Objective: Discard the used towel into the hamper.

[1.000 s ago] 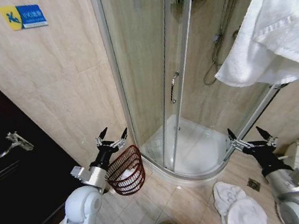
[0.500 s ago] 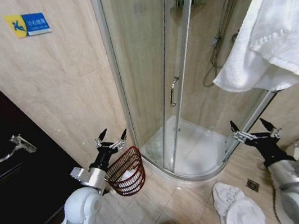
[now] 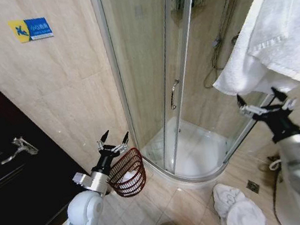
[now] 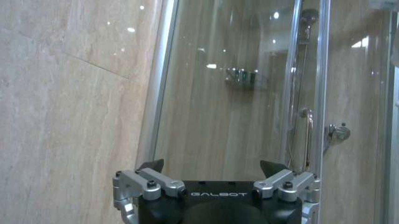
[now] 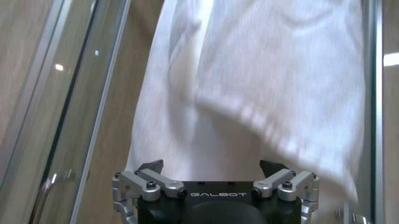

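The right gripper (image 3: pixel 266 101) has gone up, wide open, to just under the hanging towel (image 3: pixel 274 30), ready to grab it, while the left gripper (image 3: pixel 115 142) waits open by the hamper (image 3: pixel 126 173).

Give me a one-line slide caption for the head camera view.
Right gripper open just beneath the hanging white towel; left gripper open beside the hamper.

"GALBOT" on both wrist housings, left gripper (image 4: pixel 212 170) and right gripper (image 5: pixel 212 170); blue-yellow wall sign (image 3: pixel 30 29) unreadable.
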Motion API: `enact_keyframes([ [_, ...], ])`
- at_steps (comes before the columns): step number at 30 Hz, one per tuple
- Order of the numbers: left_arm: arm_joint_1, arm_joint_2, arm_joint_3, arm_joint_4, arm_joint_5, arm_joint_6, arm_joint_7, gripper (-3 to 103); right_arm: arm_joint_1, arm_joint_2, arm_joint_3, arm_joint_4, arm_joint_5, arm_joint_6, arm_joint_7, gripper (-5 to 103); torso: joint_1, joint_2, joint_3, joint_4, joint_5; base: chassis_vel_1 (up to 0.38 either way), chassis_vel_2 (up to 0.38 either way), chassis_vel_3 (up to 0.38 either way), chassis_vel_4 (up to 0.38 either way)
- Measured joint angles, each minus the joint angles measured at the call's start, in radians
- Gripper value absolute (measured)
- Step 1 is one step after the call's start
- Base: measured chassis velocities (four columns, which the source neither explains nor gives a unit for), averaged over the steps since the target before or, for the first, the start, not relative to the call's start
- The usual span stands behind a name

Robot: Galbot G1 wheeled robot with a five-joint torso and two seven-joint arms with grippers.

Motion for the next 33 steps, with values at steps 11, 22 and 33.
enact_keyframes([
  [11, 0.005, -0.02, 0.005, 0.0, 0.035, 0.009, -0.004, 100, 0.013, -0.144, 0.199, 0.001, 0.192, -0.051, 0.074, 100, -0.003, -0.006, -0.003, -0.0001, -0.0005, 0.0, 0.0, 0.0, 0.0],
  [22, 0.012, -0.042, 0.015, 0.0, 0.049, 0.002, -0.03, 100, -0.138, 0.09, 0.11, 0.0, 0.142, -0.004, -0.052, 100, -0.005, -0.009, -0.005, -0.0001, -0.0005, 0.0, 0.0, 0.0, 0.0],
  [33, -0.001, -0.028, 0.015, 0.0, 0.03, 0.003, -0.032, 100, -0.155, 0.124, 0.12, -0.001, 0.103, -0.039, -0.11, 100, -0.005, -0.012, -0.006, 0.0001, -0.0006, 0.0, 0.0, 0.0, 0.0],
])
